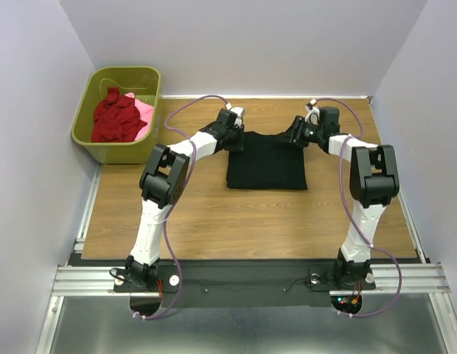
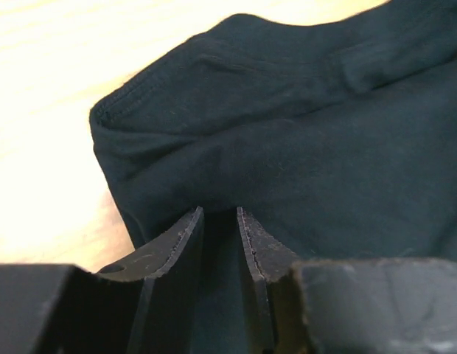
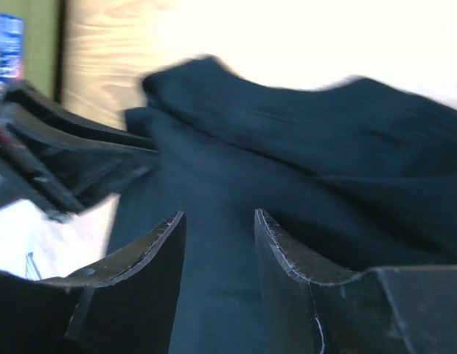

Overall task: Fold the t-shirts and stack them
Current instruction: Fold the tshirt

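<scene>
We find the left fingers [image 2: 173, 251] and right fingers [image 3: 151, 273] at the far corners of the one black t-shirt [image 1: 267, 161], folded at 12 o'clock on the table [image 1: 214, 214], likely to square its fold. The left pair stands nearly together at the hem, grip unclear to us, and the right pair is spread. At 10 o'clock, one basket [image 1: 114, 153] keeps one dark red t-shirt [image 1: 114, 118] and one pink t-shirt [image 1: 144, 110] waiting.

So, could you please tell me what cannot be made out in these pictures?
- Left wrist view: whether the left gripper pinches the black t-shirt; dark cloth fills the narrow gap.
- Right wrist view: blur smears the cloth's folds below the right gripper.
- Top view: the dark red cloth covers most of the pink one in the basket; their count is unclear.
</scene>
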Available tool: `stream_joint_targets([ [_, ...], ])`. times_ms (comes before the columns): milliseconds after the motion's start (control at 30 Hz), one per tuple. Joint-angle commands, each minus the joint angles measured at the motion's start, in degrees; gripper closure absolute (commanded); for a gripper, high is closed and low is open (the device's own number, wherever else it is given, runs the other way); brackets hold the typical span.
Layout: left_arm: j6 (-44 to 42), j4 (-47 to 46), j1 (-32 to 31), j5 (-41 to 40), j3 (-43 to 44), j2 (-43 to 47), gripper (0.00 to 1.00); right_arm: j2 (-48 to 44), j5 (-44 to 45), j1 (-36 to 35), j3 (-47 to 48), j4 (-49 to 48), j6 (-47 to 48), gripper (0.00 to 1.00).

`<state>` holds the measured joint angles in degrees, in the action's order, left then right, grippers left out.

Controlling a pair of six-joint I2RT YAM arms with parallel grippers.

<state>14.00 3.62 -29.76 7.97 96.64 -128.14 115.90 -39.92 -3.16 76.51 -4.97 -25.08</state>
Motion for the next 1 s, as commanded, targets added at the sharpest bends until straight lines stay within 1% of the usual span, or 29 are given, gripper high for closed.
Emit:
stream_joint_targets([
  [0, 2.08, -2.56, 3.21, 2.49, 4.34, -1.85, 0.65, 5.64, -1.65, 2.89, 1.53, -2.5, 1.7, 0.52],
  [100, 2.35, -2.83, 4.44, 3.98, 5.05, -4.21, 0.66, 10.55, -3.05, 5.79, 3.55, -3.37, 1.53, 0.52],
  [233, 2.61, -2.74, 5.85, 5.83, 5.05, -6.51, 0.66, 14.79, -5.16, 7.11, 7.59, -3.99, 0.21, 0.52],
  [333, 2.7, -2.83, 6.56, 7.06, 4.17, -6.51, 0.66, 14.88, -6.48, 7.73, 9.36, -3.99, -0.93, 0.51],
  [433, 2.44, -2.91, 6.91, 7.85, 3.21, -3.71, 0.64, 11.73, -8.68, 7.73, 9.27, -3.99, -3.3, 0.48],
  [500, 2.87, -3.27, 6.91, 8.64, 1.1, -0.99, 0.54, 7.34, -9.56, 7.73, 7.52, -4.26, -4.62, 0.46],
  [533, 3.75, -5.53, 6.91, 8.91, 0.05, 1.98, 0.46, 5.85, -9.47, 7.55, 6.47, -4.26, -4.97, 0.45],
  [667, 7.18, -8.09, 6.38, 10.05, -5.66, 10.96, 0.35, -1.71, -10.7, 6.24, 0.58, -4.17, -6.47, 0.42],
  [700, 7.62, -8.36, 5.86, 10.05, -8.11, 14.63, 0.35, -4.34, -11.05, 5.8, -2.39, -4.17, -6.82, 0.41],
  [767, 9.55, -8.98, 4.98, 10.05, -10.85, 17.99, 0.35, -6.72, -11.4, 4.49, -5.74, -4.34, -7.44, 0.4],
  [800, 10.34, -9.24, 4.63, 11.09, -13.56, 19.4, 0.35, -7.61, -11.93, 3.95, -7.06, -4.43, -7.35, 0.4],
  [867, 12.09, -10.73, 2.78, 12.42, -16.38, 22.92, 0.35, -9.46, -12.37, 3.34, -11.19, -4.52, -7.18, 0.4],
  [900, 12.28, -11.35, 2.08, 13.64, -19.09, 24.15, 0.35, -9.72, -12.37, 3.33, -12.43, -4.69, -6.74, 0.43],
  [933, 12.54, -11.7, 1.38, 13.74, -20.34, 24.34, 0.38, -9.99, -12.46, 3.33, -15.31, -4.96, -6.91, 0.45],
  [967, 12.54, -12.31, 0.15, 13.57, -22.61, 24.42, 0.45, -10.16, -12.81, 3.25, -16.73, -6.26, -7.09, 0.48],
])
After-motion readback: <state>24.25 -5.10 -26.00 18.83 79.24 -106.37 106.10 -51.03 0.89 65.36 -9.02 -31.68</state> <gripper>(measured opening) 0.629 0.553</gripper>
